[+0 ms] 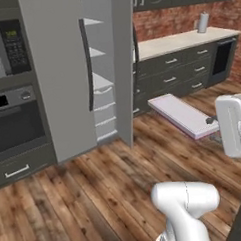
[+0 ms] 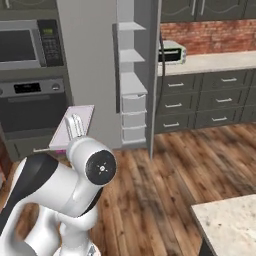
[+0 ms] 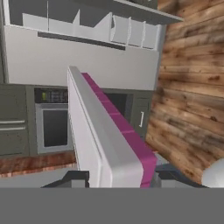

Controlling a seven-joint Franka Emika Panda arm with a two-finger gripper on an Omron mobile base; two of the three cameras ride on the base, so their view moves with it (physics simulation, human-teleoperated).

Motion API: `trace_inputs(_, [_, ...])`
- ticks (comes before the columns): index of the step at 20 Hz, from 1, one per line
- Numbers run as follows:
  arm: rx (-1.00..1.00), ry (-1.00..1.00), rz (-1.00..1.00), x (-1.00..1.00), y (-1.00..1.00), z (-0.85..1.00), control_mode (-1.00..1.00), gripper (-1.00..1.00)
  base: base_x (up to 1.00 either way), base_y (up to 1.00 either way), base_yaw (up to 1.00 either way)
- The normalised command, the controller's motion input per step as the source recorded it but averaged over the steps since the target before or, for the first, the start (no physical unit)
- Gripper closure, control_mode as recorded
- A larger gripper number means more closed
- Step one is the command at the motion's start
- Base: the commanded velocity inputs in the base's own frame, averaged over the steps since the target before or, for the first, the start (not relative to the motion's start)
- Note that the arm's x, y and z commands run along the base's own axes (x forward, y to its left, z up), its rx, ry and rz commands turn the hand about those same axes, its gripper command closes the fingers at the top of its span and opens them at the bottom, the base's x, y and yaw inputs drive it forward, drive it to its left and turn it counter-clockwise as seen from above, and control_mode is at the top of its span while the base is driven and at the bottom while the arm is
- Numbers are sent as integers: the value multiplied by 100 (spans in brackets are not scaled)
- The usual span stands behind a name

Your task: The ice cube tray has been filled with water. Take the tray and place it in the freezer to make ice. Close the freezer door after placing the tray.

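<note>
**Ana:** Gripper (image 3: 114, 176) first: what is it doing?

**Ben:** Its two dark finger tips are pinched on the near end of the ice cube tray (image 3: 109, 140). In the hand view the tray runs up and away from the fingers, seen edge-on, with the pale face to one side and the pinkish-purple edge to the other.

**Ana:** And where is the tray in the room?

**Ben:** Held in the air above the wooden floor (image 1: 96, 194), lying roughly flat, out in front of the freezer (image 1: 60, 75) and not inside it. In the left base view it sits at the right, beside the white hand. In the right base view it shows pale behind the gripper, in front of the oven (image 2: 32, 107).

**Ana:** The freezer itself?

**Ben:** One door stands open, swung out edge-on, and white inner shelves (image 1: 101, 83) and drawers show. The grey door left of the gap is shut, with its dark bar handle (image 1: 86, 64) at the edge of the opening.

**Ana:** Any writing you can read?

**Ben:** No. The microwave (image 2: 25, 45) has a keypad and a small lit display, and the oven has a control panel, but the marks are too blurred to make out.
</note>
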Motion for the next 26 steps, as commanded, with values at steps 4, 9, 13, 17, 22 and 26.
trace_inputs(4, [0,0,0,0,0,0,100,100,100,0,-9])
trace_inputs(9, [0,0,0,0,0,0,100,100,99,0,-9])
trace_inputs(13, [0,0,0,0,0,0,100,100,96,0,-8])
trace_inputs(17, [0,0,0,0,0,0,100,100,93,0,-8])
trace_inputs(22, [0,0,0,0,0,0,100,100,85,0,-7])
trace_inputs(26, [0,0,0,0,0,0,100,100,75,0,-6])
